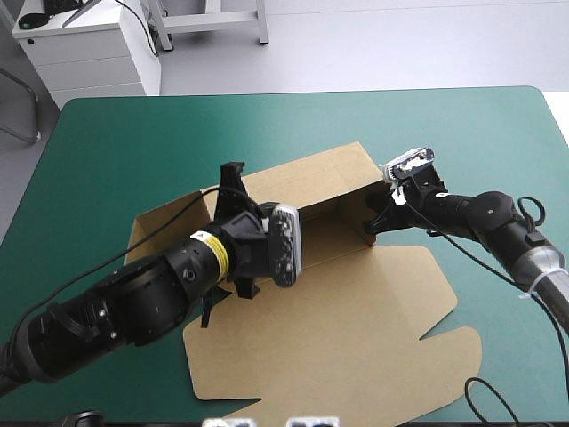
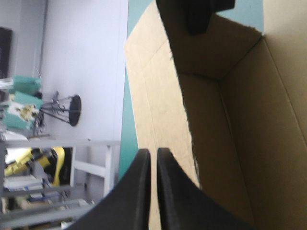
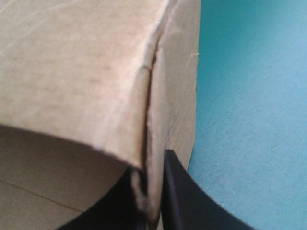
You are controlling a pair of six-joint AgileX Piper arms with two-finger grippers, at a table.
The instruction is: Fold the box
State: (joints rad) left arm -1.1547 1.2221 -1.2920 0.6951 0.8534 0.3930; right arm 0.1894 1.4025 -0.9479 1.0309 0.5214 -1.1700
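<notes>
**A:** What is on the table?

**B:** A cut sheet of brown cardboard, the box (image 1: 338,329), partly folded. The teal-green table cover (image 1: 133,142) shows all round it. The box's far part stands up as walls around an open trough, and its near part, the lid, lies flat.

**A:** And the left gripper?

**B:** The left gripper (image 2: 153,155), with two black curved fingers, is at the box's left end, beside a long wall. The fingers are all but closed, with nothing between them.

**A:** The right one?

**B:** The right gripper (image 3: 151,163) is at a corner of the box's right end wall. It is nearly closed, pinching the board.
</notes>
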